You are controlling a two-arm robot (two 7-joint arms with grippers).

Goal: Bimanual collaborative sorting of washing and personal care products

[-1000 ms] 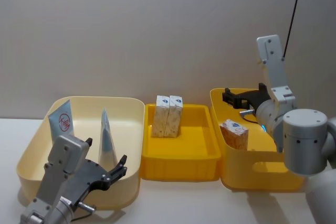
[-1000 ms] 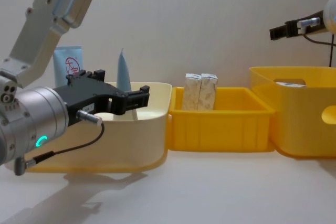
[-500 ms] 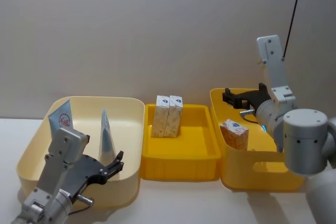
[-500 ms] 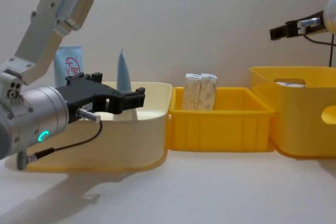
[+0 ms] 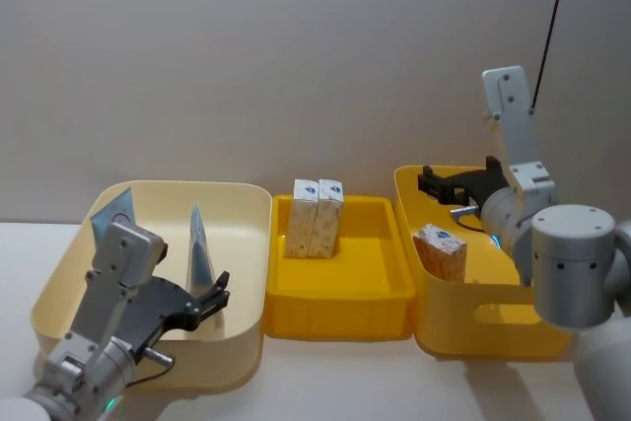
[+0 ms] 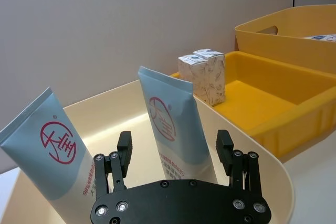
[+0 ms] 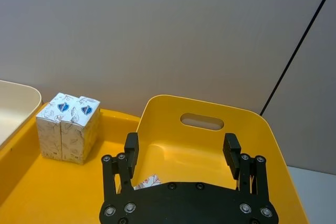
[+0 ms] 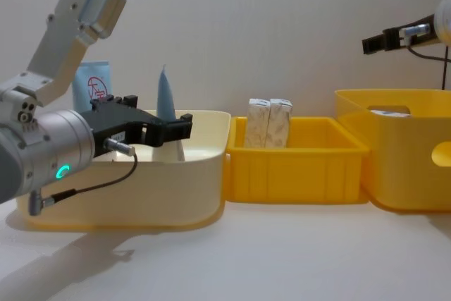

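Two pale-blue tubes stand in the cream bin (image 5: 59, 283): one with a red round logo (image 6: 52, 150) at the far left corner, the other (image 5: 200, 255) nearer the middle. My left gripper (image 5: 217, 298) is open, low over the bin's front, its fingers apart level with the nearer tube (image 6: 170, 129) but short of it. Two white cartons (image 5: 315, 217) stand together in the middle yellow tray (image 5: 335, 317). A third carton (image 5: 441, 250) sits in the right yellow bin (image 5: 493, 342). My right gripper (image 5: 426, 181) hangs open above that bin's far side, holding nothing.
The three containers stand side by side on a pale table, against a plain wall. A thin black cable (image 5: 550, 36) runs up behind my right arm. Bare table lies in front of the bins (image 8: 282, 252).
My left gripper has moved forward and down over the cream bin, closer to the nearer tube. The right arm and the cartons have not moved.
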